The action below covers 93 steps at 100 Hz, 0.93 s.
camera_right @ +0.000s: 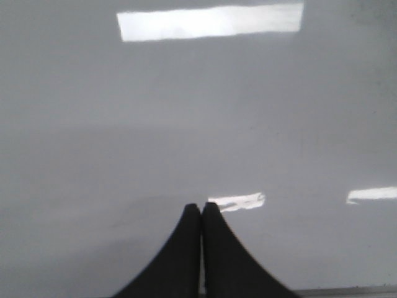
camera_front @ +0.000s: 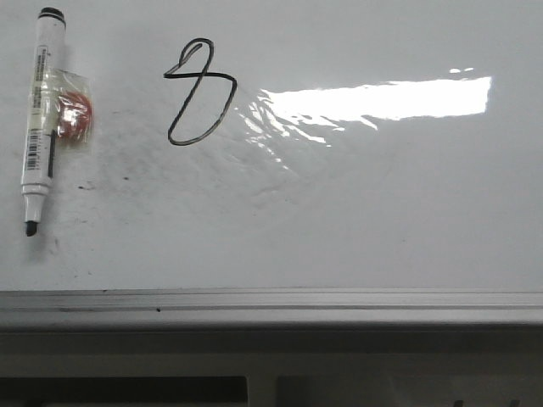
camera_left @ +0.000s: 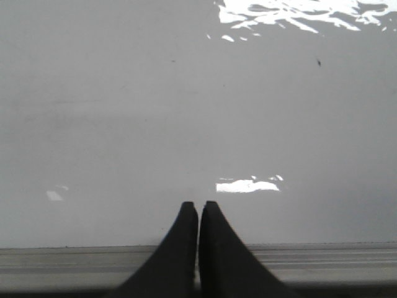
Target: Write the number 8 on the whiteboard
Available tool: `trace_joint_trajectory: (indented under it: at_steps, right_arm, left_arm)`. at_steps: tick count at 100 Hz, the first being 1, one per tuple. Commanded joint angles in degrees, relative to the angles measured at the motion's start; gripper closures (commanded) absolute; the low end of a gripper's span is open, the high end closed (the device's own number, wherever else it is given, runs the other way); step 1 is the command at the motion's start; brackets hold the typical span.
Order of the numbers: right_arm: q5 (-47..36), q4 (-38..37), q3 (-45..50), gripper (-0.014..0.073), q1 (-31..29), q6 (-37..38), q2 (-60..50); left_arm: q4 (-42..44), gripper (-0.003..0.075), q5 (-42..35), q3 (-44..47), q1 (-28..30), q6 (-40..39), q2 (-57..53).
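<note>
Black left fingers (camera_left: 198, 208) pressed together tip to tip, gripping nothing, poised over the grey metal edge rail (camera_left: 74, 261) and the near margin of the whiteboard (camera_left: 124, 124). Right fingers (camera_right: 201, 208) likewise closed on nothing, over bare glossy board with bright light reflections. Neither pair visible from the front camera. Further out on the whiteboard (camera_front: 382, 220), seen from the front: the number 8 (camera_front: 198, 93), drawn in thin black line, slanted, small pointed upper loop over a larger lower loop, sitting left of centre in the far half of the board. Just to its right, a wrinkled shiny patch (camera_front: 280, 127) catching a long white glare. Well to the left of the figure, a marker (camera_front: 39, 119) lying flat, uncapped tip toward the near edge, black end toward the far side, white barrel with a barcode label. Touching its right side, a small clear wrapper holding something reddish (camera_front: 72, 114). Faint grey smudges and dark specks (camera_front: 127, 178) between marker and figure.
</note>
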Motion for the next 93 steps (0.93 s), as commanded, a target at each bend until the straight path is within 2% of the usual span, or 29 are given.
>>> trace_joint_trajectory:
  at_steps: [1, 12, 93]
  right_arm:
    - [-2.1, -1.3, 0.8, 0.0664, -0.5, 0.5, -1.1]
    - [2.1, -1.3, 0.8, 0.0664, -0.5, 0.3, -1.1]
    - [1.9, -1.3, 0.8, 0.0664, -0.5, -0.1, -1.1]
  left_arm:
    - [0.0, 0.0741, -2.7, 2.3, 0.2, -0.1, -1.6]
    - [0.0, 0.0741, -2.7, 2.3, 0.2, -0.1, -1.6]
    - [0.0, 0.0741, -2.7, 2.3, 0.2, -0.1, -1.6]
